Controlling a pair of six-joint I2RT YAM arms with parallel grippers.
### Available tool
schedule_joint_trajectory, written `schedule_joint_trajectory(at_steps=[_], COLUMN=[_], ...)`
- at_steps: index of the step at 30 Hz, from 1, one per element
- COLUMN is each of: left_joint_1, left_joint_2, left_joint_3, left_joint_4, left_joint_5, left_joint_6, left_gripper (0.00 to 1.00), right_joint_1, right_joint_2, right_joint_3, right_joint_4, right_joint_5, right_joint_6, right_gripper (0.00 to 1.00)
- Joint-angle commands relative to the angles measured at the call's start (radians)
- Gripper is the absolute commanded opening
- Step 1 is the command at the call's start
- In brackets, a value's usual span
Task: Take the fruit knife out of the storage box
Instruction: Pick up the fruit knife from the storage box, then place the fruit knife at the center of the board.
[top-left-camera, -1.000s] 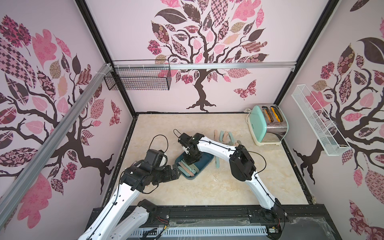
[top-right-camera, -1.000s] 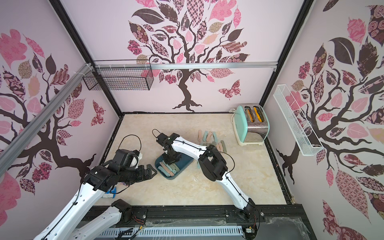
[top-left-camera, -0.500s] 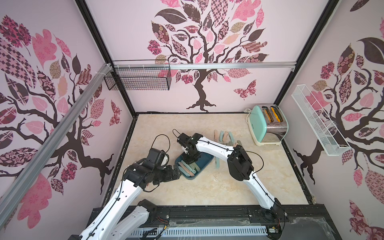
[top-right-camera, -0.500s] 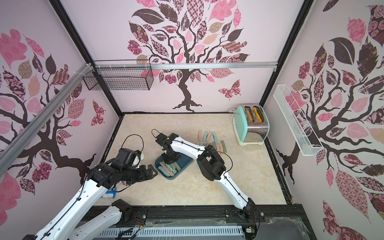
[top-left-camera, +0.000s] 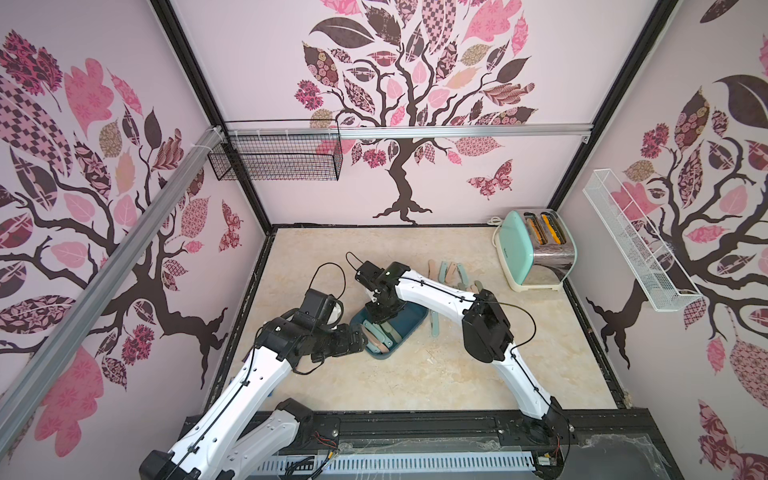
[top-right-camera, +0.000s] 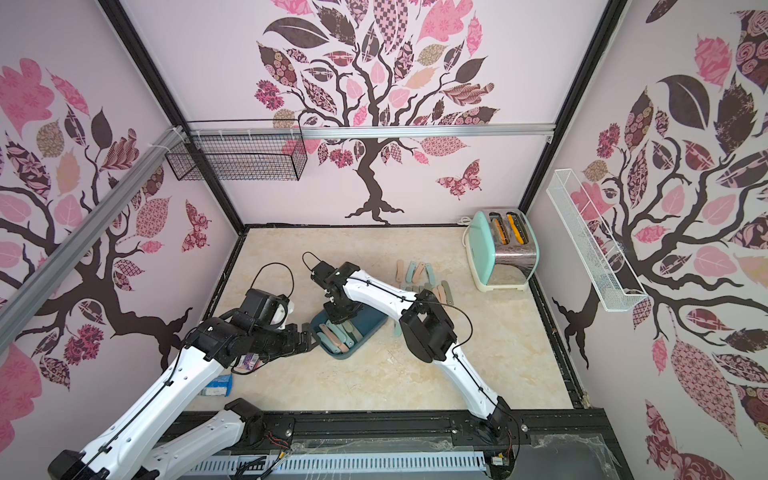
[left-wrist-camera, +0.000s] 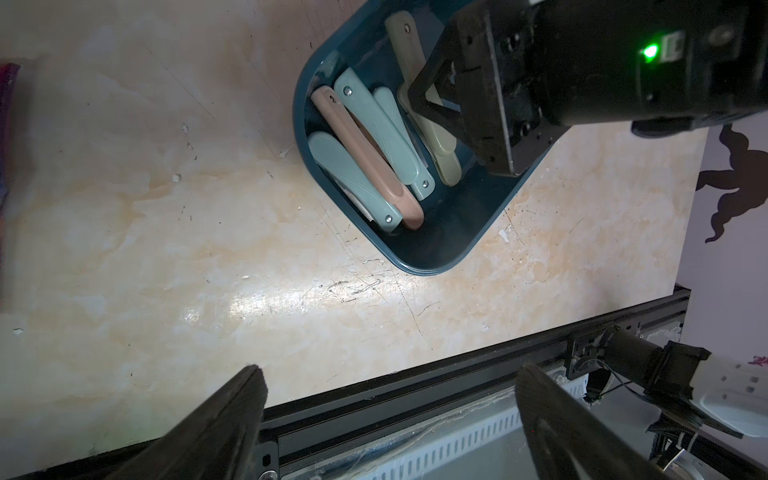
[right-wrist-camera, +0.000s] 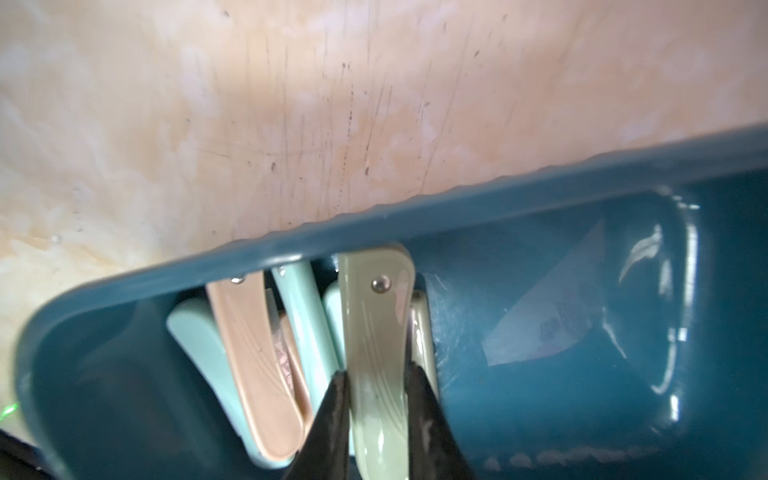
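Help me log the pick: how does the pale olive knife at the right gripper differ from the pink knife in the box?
The pale olive knife is pinched in the right gripper; the pink knife lies free. The pale olive knife overlaps another olive knife; the pink knife sits among teal knives. Both are folded, riveted, inside the storage box.

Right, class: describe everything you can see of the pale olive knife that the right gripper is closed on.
The pale olive knife is a folded fruit knife: a slim, glossy, plastic-looking handle with faint curved grooves and one metal rivet near one end. No blade shows. It is inside the storage box, riveted end close under the rim, partly over a cream knife. The right gripper pinches its sides.
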Motion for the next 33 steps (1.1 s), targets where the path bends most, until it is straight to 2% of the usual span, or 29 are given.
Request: schedule_joint_trajectory(at_steps=[1,16,20,27,33], left_joint_1=[0.004,0.004,-0.012,-0.128,-0.166], left_joint_2=[0.019,0.272,0.352,0.507,0.573], left_joint_3=[0.028,0.139,0.178,0.276,0.298], left_joint_4=[0.046,0.214,0.264,0.316,0.345], left_joint_5=[0.016,0.128,0.154,0.140,0.148], left_joint_6=[0.017,0.046,0.038,0.040,0.037], left_gripper=[0.98,0.98,0.98,0.98,0.98], right_joint_1=[-0.023,-0.189,-0.238,-0.309,-0.345], right_joint_2=[-0.040,-0.170,-0.263,-0.403,-0.458], right_joint_3=[-0.017,-0.097,-0.207,-0.456,-0.635], right_joint_4=[-0.018,-0.026,0.002,0.056,0.113], right_joint_5=[0.017,-0.026,-0.023,-0.022,-0.036], right_joint_6=[0.004,0.041,0.053,0.081,0.121], right_gripper=[0.07,0.08,0.08,0.08,0.08])
